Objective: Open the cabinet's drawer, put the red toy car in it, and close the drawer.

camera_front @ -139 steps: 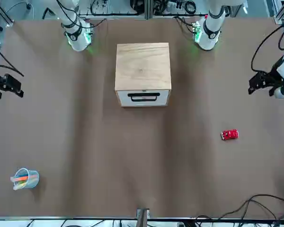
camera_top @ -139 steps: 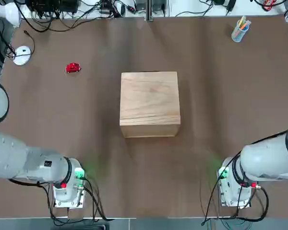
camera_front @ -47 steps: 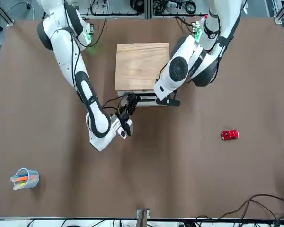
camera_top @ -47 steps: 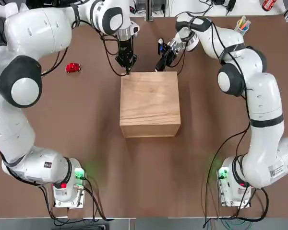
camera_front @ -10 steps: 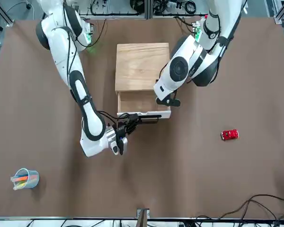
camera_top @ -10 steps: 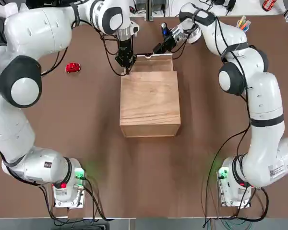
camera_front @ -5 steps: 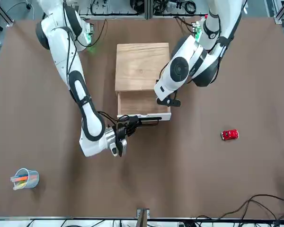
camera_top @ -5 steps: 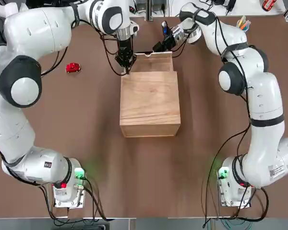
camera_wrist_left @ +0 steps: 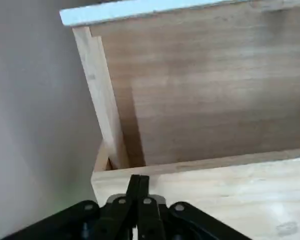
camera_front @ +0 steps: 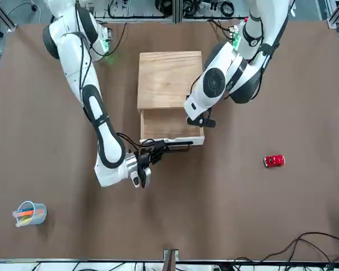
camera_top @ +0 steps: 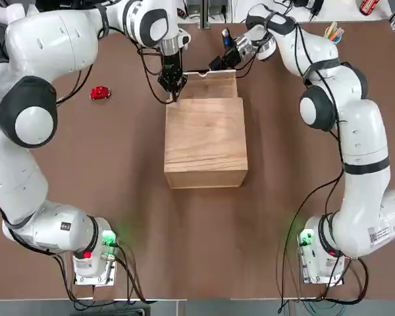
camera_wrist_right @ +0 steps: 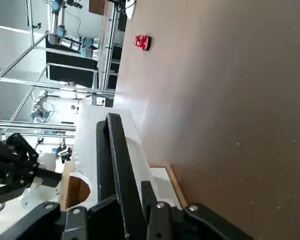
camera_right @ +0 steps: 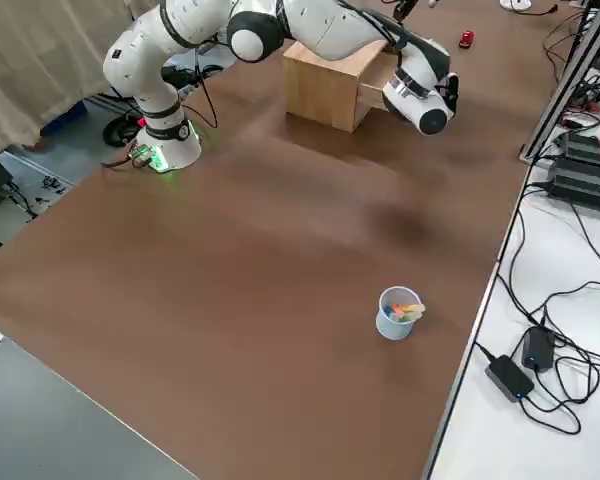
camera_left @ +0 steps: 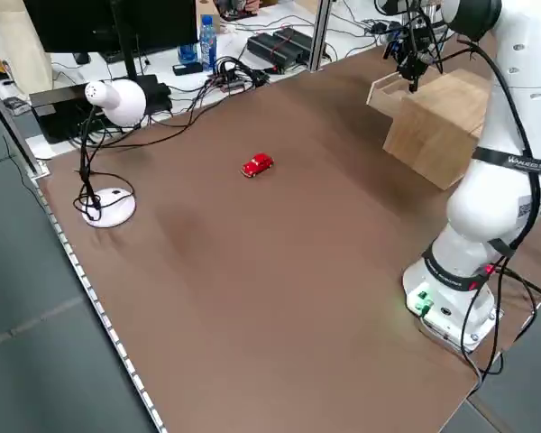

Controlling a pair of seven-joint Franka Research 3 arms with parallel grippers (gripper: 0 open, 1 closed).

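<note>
Drawer [camera_top: 212, 86] now pulled out of cabinet [camera_top: 205, 141]; handle visible from front and right wrist. One red toy car [camera_top: 100, 93]. Left gripper [camera_top: 173, 89] fingers together; right gripper [camera_front: 158, 148] fingers' state unclear.

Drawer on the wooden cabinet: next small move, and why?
Probably back the right end effector off the black handle. The shallow light-wood drawer already stands pulled out of the light-wood cube cabinet, while the small glossy red toy car lies ungrasped on the table. The left end effector, shut, sits at the cabinet's top front edge.
</note>
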